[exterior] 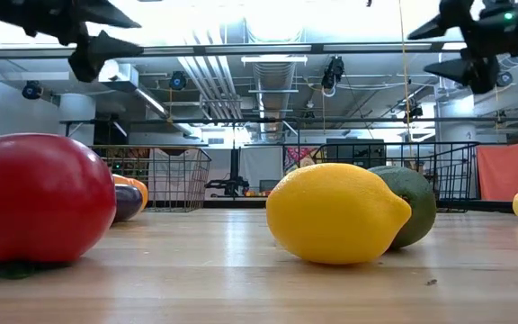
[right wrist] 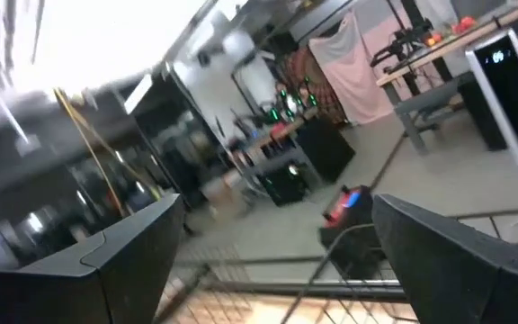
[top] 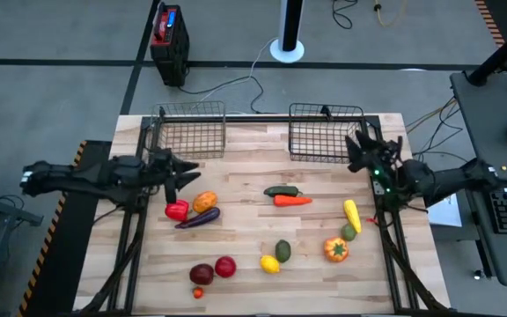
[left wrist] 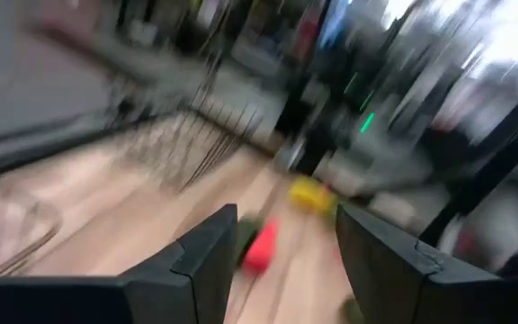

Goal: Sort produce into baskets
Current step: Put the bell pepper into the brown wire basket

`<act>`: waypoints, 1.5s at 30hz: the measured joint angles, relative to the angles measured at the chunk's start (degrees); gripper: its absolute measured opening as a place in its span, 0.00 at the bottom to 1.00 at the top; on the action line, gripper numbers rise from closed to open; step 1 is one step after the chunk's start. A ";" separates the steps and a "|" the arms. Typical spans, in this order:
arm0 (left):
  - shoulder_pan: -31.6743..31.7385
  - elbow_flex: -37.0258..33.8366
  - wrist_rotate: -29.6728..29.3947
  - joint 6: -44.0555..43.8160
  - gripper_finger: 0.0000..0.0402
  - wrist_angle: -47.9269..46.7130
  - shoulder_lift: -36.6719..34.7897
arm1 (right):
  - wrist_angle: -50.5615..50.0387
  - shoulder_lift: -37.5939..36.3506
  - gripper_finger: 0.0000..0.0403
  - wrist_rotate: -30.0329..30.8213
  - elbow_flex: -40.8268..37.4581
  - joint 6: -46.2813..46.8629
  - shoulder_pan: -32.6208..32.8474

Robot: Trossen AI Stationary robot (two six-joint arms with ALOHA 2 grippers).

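Observation:
Produce lies loose on the wooden table: a red pepper (top: 176, 210), an orange piece (top: 205, 202) and an eggplant (top: 198, 217) at the left. A green piece (top: 281, 190) and a carrot (top: 292, 201) lie in the middle, and a lemon (top: 270, 263) and a red apple (top: 225, 266) near the front. Two wire baskets (top: 188, 130) (top: 326, 132) stand at the far edge. My left gripper (top: 186, 174) hovers open above the red pepper's far side. My right gripper (top: 365, 141) hovers open beside the right basket's right end. Neither holds anything.
A yellow piece (top: 351, 214), a small green one (top: 349, 232) and an orange pepper (top: 336, 250) lie near the right edge. An avocado (top: 282, 251) and a dark red piece (top: 202, 274) lie toward the front. Bare wood lies between the baskets and the produce.

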 joint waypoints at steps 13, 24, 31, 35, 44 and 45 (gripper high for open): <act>-8.98 19.94 5.38 0.24 0.43 -42.02 18.82 | -54.03 19.99 0.88 -0.44 24.58 13.30 0.04; -12.40 20.56 8.26 -4.17 0.43 -54.72 24.12 | -64.18 30.50 0.88 -0.46 28.36 23.70 0.04; -12.40 20.56 8.26 -4.59 0.43 -54.98 23.35 | -63.83 35.21 0.88 -0.44 28.35 26.94 0.02; -12.40 20.56 8.26 -4.91 0.43 -54.69 23.20 | -63.81 36.97 0.88 -0.45 28.34 27.22 0.02; -12.40 20.56 8.48 -3.94 0.45 -54.61 24.42 | -63.21 37.81 0.88 -0.44 28.34 27.22 0.02; -12.40 20.56 8.87 -3.95 0.47 -54.62 24.75 | -62.99 37.81 0.88 -0.45 28.34 27.21 0.02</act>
